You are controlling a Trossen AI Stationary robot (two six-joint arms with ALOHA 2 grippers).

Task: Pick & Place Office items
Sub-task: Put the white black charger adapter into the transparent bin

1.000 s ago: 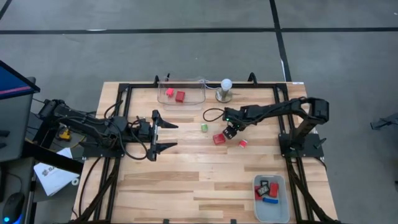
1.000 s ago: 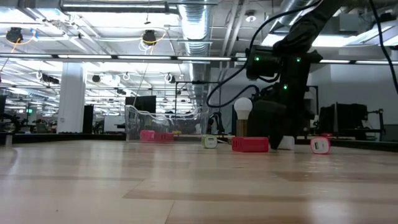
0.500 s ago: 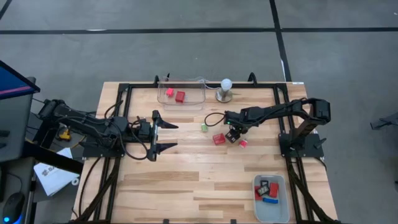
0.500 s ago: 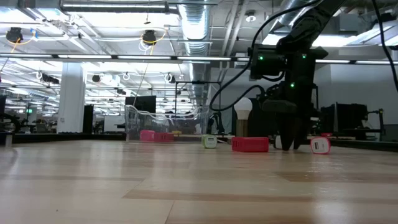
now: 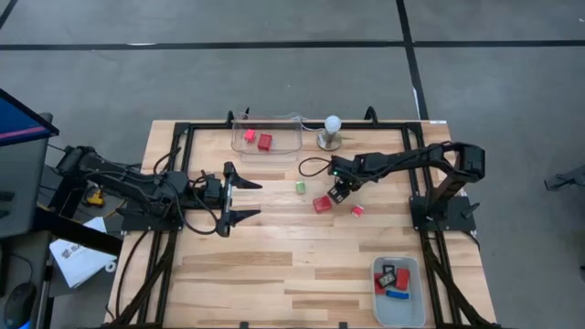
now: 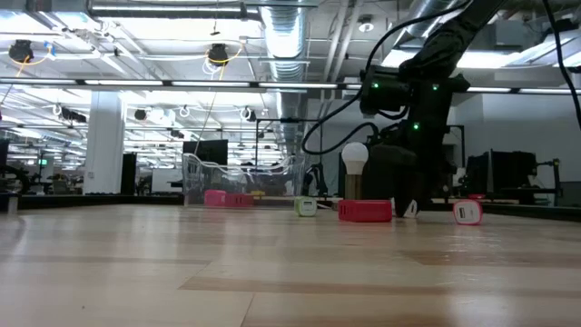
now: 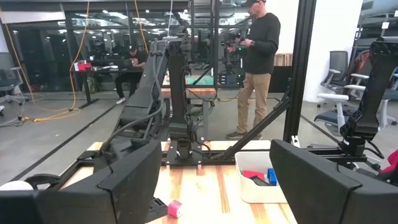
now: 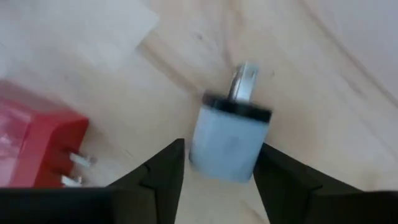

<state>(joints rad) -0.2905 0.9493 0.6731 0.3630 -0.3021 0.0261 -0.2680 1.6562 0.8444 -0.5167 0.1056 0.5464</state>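
Observation:
My right gripper [image 5: 336, 193] is low over the table's middle, fingers pointing down, next to a red block [image 5: 321, 204]. In the right wrist view its open fingers stand on either side of a white piece [image 8: 229, 144] with a black band and a metal plug, which lies on the wood. The same white piece [image 6: 410, 209] shows tilted by the fingers in the low view. A small pink piece [image 5: 357, 209] and a green piece [image 5: 299, 186] lie nearby. My left gripper [image 5: 243, 199] waits wide open at the table's left. My right gripper comes at the white piece from above, one finger [image 8: 163, 171] and the other finger [image 8: 283, 177] close beside its plain end [image 8: 217, 168], opposite the plug. I cannot tell whether the fingers touch it. The piece lies on the table.
A clear bin [image 5: 266, 137] at the far edge holds two red blocks. A white ball on a metal base [image 5: 330, 133] stands beside it. A grey tray [image 5: 398, 302] at the near right holds several pieces. A person [image 7: 255, 62] stands beyond the table.
My right gripper rose a little and shifted toward the table's right half a second ago, then came back down over the white piece. The white piece now sits tilted beside the fingers. The red block has stayed where it was.

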